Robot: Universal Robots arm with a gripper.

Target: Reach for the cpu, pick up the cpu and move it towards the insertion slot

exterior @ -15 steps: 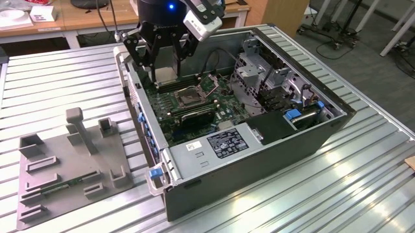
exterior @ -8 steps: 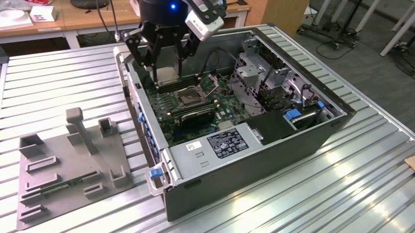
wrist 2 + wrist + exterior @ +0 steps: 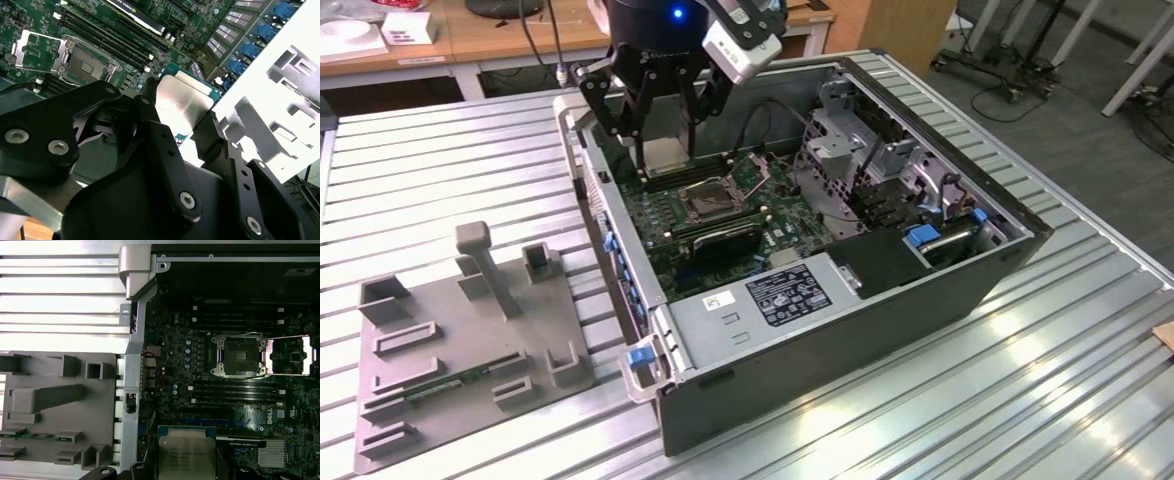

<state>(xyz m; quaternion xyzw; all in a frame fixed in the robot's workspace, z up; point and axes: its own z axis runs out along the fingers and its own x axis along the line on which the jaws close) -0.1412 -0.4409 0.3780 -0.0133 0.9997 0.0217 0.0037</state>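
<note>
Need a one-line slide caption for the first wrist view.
Gripper holding the cpu above the open computer's green board, with the insertion slot open and the grey tray outside the case.

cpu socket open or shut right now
Open. In the first wrist view the insertion slot shows its bare dark centre, its metal cover swung aside. The gripper holds the cpu.

A ribbed metal table stands before wooden desks, perhaps on grey carpet
</note>
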